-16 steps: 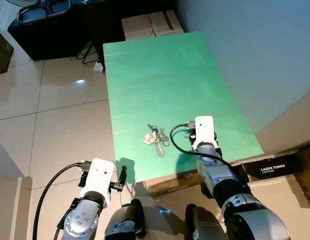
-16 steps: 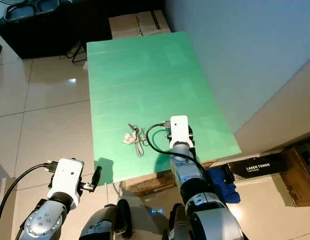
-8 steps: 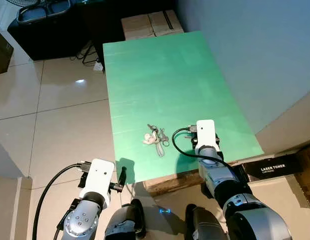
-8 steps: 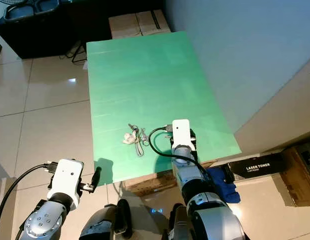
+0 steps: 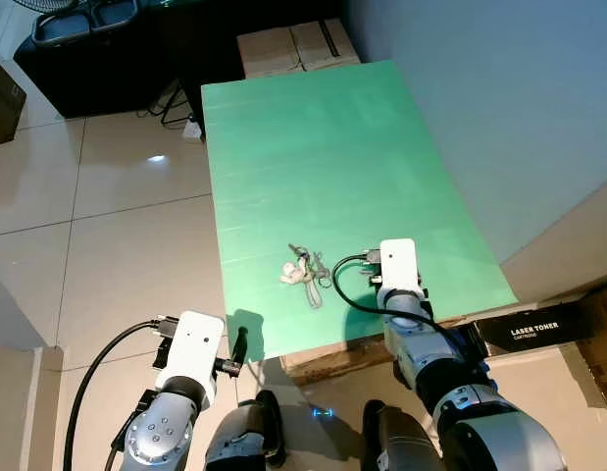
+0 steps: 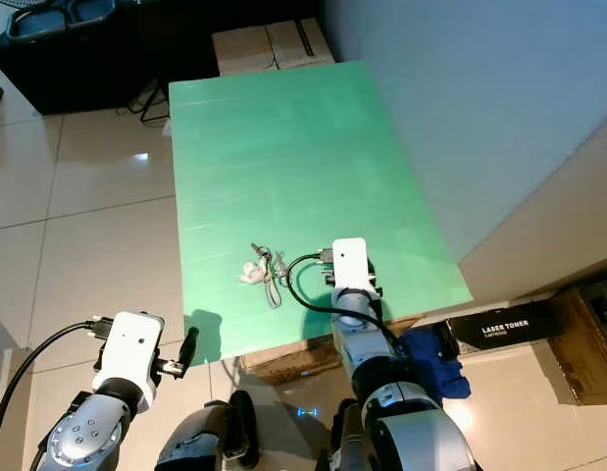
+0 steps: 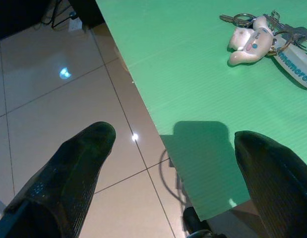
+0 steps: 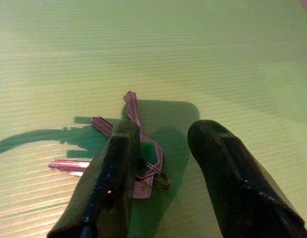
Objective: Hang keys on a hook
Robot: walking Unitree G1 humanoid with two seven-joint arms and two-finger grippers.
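A bunch of metal keys [image 5: 306, 270] with a white plush charm lies near the front edge of the green bench [image 5: 323, 147]. The right gripper [image 8: 160, 171] hovers over another bunch of keys, jaws parted; the left gripper [image 7: 173, 173] hangs open beside the bench

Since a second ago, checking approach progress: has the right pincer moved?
Yes. The right pincer moved down and back toward the near edge of the green table.

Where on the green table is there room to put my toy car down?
The green table is bare across its whole far half, up to the cardboard boxes beyond it. The near end is crowded: the keys with a white charm lie there, the right gripper is open over another bunch of keys, and the left gripper hovers open off the near left corner.
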